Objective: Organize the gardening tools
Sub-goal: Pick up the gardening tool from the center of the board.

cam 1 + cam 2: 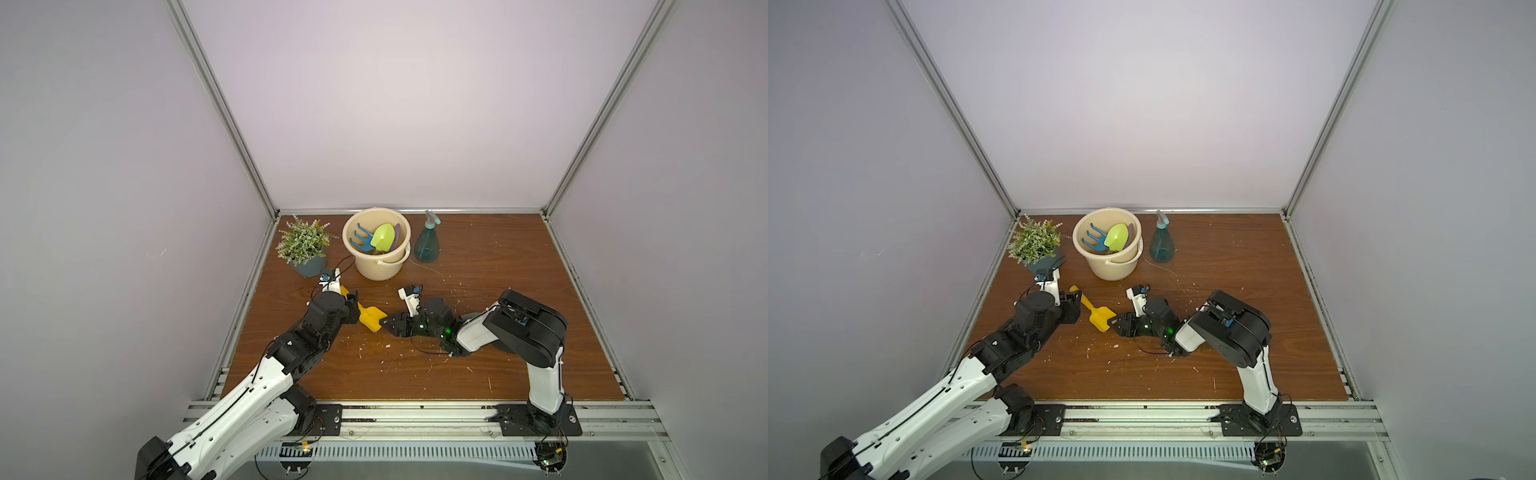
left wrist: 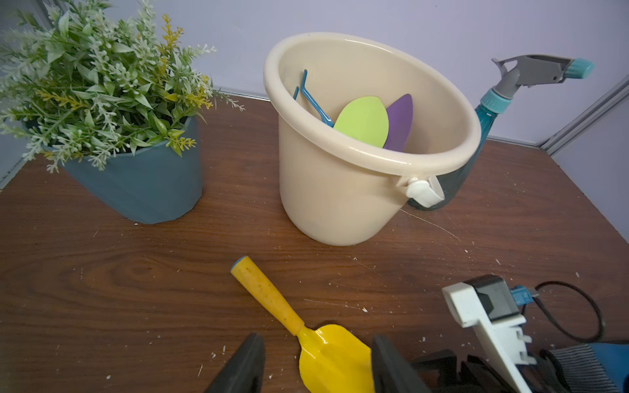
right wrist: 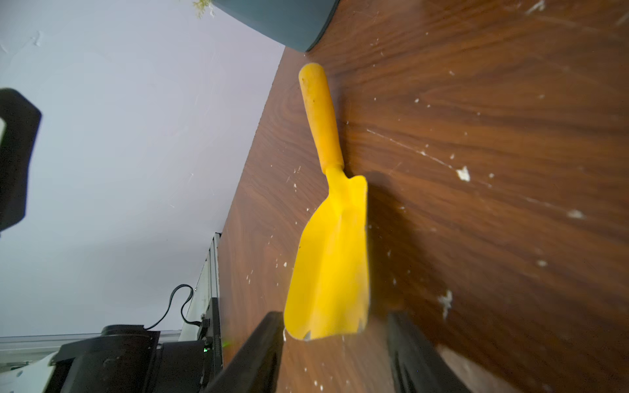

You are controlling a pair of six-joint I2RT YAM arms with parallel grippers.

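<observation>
Scoop (image 1: 1099, 318) lay on table (image 1: 1204, 353) near bucket (image 1: 1113, 270), awaiting pick-up, blade tip between parted jaws of right gripper (image 3: 334, 316), left gripper (image 2: 316, 338) open over it; next probably needed a firm closing, then lift into bucket.

We are logging soft, even overhead light, a faint shadow beside the yellow scoop (image 3: 328, 258), wide-angle edge bowing, close-range blur.

- This is a robotics lab test cell: plain pale lilac wall panels (image 1: 395, 104) close it in on three sides, held in bare aluminium frame profiles (image 1: 224, 112).
- A scuffed brown wood-grain surface (image 1: 498, 291) fills the frame.
- A white-and-black left robot arm (image 1: 249, 395) and a matching right robot arm (image 1: 540, 374) stand on black base plates (image 1: 328, 417) along a slotted aluminium rail (image 1: 415, 415), with lit circuit boards (image 1: 305, 446) below.
</observation>
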